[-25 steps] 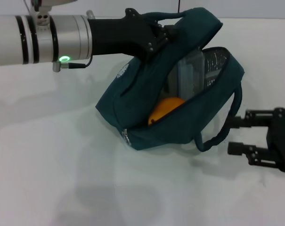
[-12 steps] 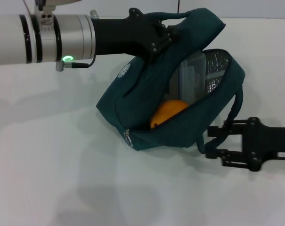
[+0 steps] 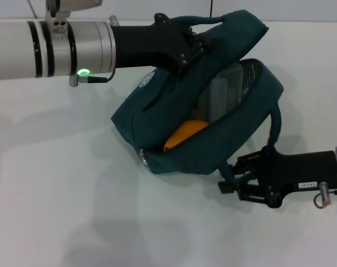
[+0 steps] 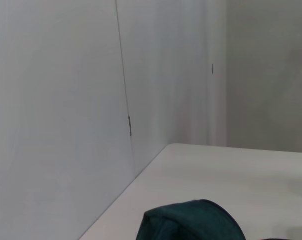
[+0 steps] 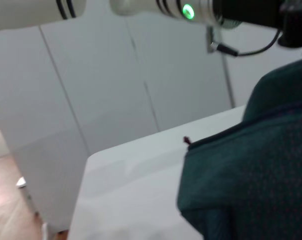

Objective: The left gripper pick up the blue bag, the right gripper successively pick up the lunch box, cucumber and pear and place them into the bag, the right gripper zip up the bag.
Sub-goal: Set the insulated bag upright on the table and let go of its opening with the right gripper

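Leaning on the table (image 3: 57,183), bag (image 3: 174,150) with long axis diagonal, mouth gaping toward right. Left pincer (image 3: 193,44) clamped on top handle, forearm level. Pear (image 3: 185,135) and box (image 3: 224,92) inside. Right pincer (image 3: 228,179) low, closing around bag's right handle strap, fingers slightly apart.

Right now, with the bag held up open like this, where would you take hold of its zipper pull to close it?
Probably pinch the silver ring pull at the lowest corner of the blue bag, coming from the near side. The left hand holds the top up, so that corner faces forward.
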### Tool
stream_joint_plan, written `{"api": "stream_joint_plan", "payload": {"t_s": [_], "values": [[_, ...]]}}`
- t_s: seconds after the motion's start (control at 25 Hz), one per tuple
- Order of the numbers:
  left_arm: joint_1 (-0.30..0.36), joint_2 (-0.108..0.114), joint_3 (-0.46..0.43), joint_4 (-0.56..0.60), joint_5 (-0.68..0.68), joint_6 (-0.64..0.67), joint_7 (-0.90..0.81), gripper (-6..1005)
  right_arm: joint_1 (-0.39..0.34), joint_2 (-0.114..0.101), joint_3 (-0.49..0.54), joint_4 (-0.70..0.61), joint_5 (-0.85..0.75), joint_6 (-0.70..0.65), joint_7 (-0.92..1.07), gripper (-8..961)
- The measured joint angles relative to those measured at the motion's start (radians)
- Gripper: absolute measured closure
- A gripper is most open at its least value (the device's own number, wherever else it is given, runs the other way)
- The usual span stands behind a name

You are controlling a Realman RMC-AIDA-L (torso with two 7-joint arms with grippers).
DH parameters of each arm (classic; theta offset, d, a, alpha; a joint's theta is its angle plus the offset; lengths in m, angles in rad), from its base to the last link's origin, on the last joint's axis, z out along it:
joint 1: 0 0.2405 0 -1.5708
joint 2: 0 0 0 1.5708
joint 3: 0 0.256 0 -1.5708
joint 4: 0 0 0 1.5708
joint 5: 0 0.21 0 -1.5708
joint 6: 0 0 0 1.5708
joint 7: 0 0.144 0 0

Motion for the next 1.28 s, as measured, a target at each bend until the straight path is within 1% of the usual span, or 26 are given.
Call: {"api": "stream_joint_plan", "payload": {"t_s": [0.08,0.2,0.28,0.4,0.44,0.56,0.64,0.8,0.92,1.08,1.2,1.28], "values": [[-0.002,0.000,0.000,-0.017,-0.009,-0.005,0.016,955,-0.015,0.001,0.023,-0.010,0.004,0.001,-0.016,563],[-0.005,0.001,0.000,-0.030,-0.015,-0.018,0.024,955,-0.045,0.005,0.049,-0.019,0.035,0.000,-0.079,644],[-0.004,0.001,0.000,-0.034,-0.020,-0.031,0.041,955,-0.066,0.006,0.051,-0.018,0.084,-0.002,-0.133,699],[0.002,0.001,-0.003,-0.059,-0.060,-0.046,0.093,955,-0.119,0.005,0.051,-0.021,0.210,-0.006,-0.220,780],[0.003,0.001,-0.008,-0.085,-0.103,-0.051,0.131,955,-0.130,0.004,0.051,-0.021,0.233,-0.006,-0.237,796],[0.004,0.002,-0.014,-0.130,-0.183,-0.054,0.188,955,-0.192,0.002,0.051,-0.016,0.396,-0.009,-0.351,843],[0.010,0.004,-0.014,-0.159,-0.237,-0.054,0.234,955,-0.211,0.000,0.052,-0.014,0.465,-0.012,-0.377,875],[0.054,0.000,-0.012,-0.182,-0.331,-0.053,0.332,955,-0.219,-0.003,0.080,-0.011,0.529,-0.008,-0.377,876],[0.085,0.000,-0.005,-0.226,-0.454,-0.022,0.421,955,-0.219,-0.004,0.128,-0.010,0.534,-0.011,-0.374,876],[0.124,0.001,-0.005,-0.300,-0.566,0.093,0.536,955,-0.217,-0.015,0.143,-0.015,0.534,-0.017,-0.356,877],[0.148,-0.002,-0.005,-0.378,-0.632,0.174,0.640,955,-0.212,-0.025,0.143,-0.017,0.531,-0.018,-0.350,878],[0.157,-0.004,-0.005,-0.432,-0.673,0.224,0.701,955,-0.209,-0.028,0.142,-0.018,0.529,-0.019,-0.350,878]]}}
